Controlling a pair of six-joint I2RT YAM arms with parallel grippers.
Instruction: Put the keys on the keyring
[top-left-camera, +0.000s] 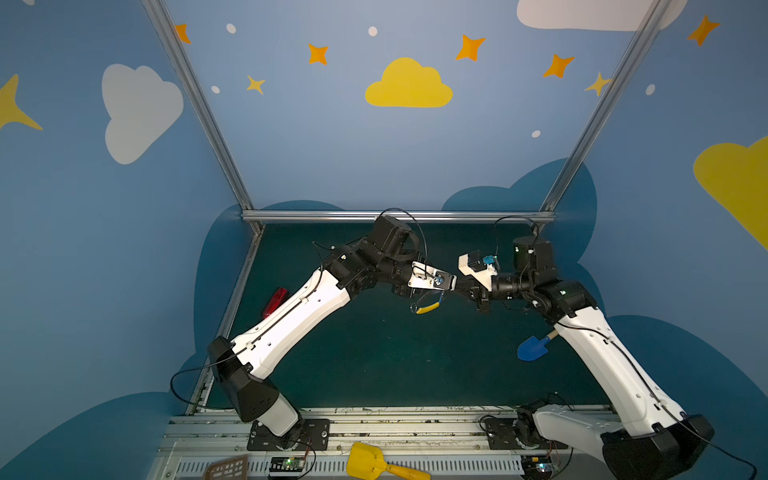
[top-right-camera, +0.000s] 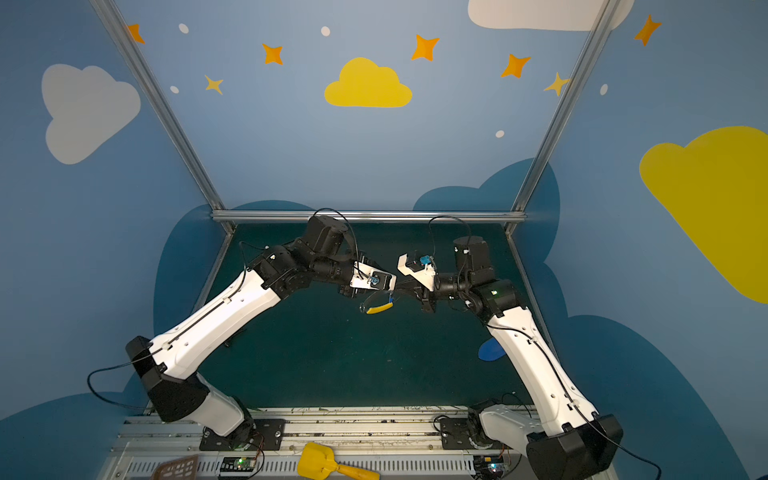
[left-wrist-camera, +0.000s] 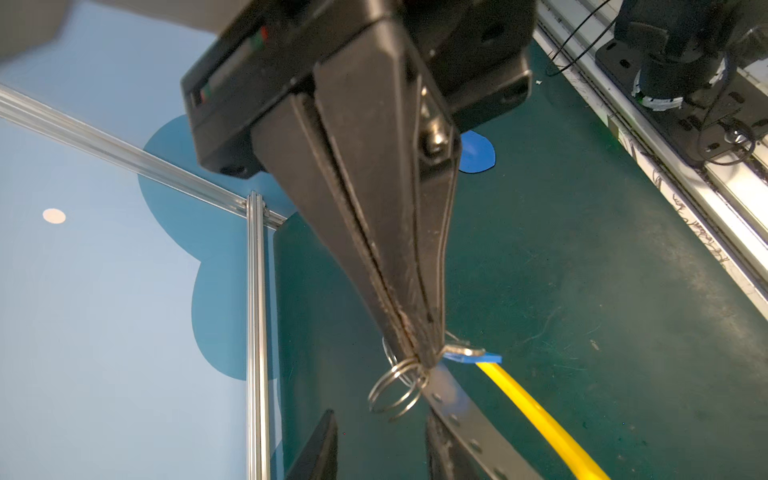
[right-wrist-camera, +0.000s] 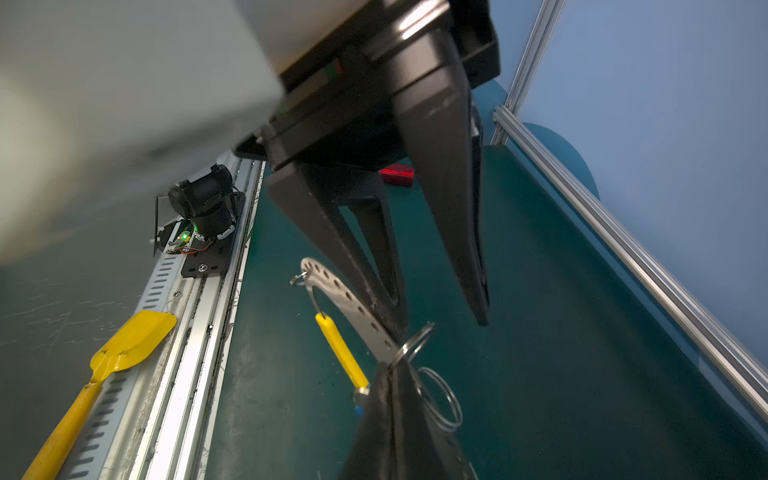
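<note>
Both grippers meet above the middle of the green mat. The keyring is a grey studded strap (left-wrist-camera: 457, 409) with a yellow arc (top-left-camera: 428, 308). It hangs below them, as both top views show. My right gripper (right-wrist-camera: 392, 368) is shut; its tip pinches the keys' coiled metal ring (left-wrist-camera: 395, 390) where the strap's end begins. The silver key with its blue tag (left-wrist-camera: 471, 355) sticks out beside that tip. My left gripper (left-wrist-camera: 380, 415) is open. The strap runs along the outside of one of its fingers (right-wrist-camera: 374, 307), not between them.
A blue toy shovel (top-left-camera: 532, 348) lies on the mat beside the right arm. A red object (top-left-camera: 275, 301) lies by the left arm. A yellow shovel (top-left-camera: 374, 461) and a brown grid piece (top-left-camera: 226, 467) rest on the front rail. Aluminium frame bars (top-left-camera: 395, 216) border the mat.
</note>
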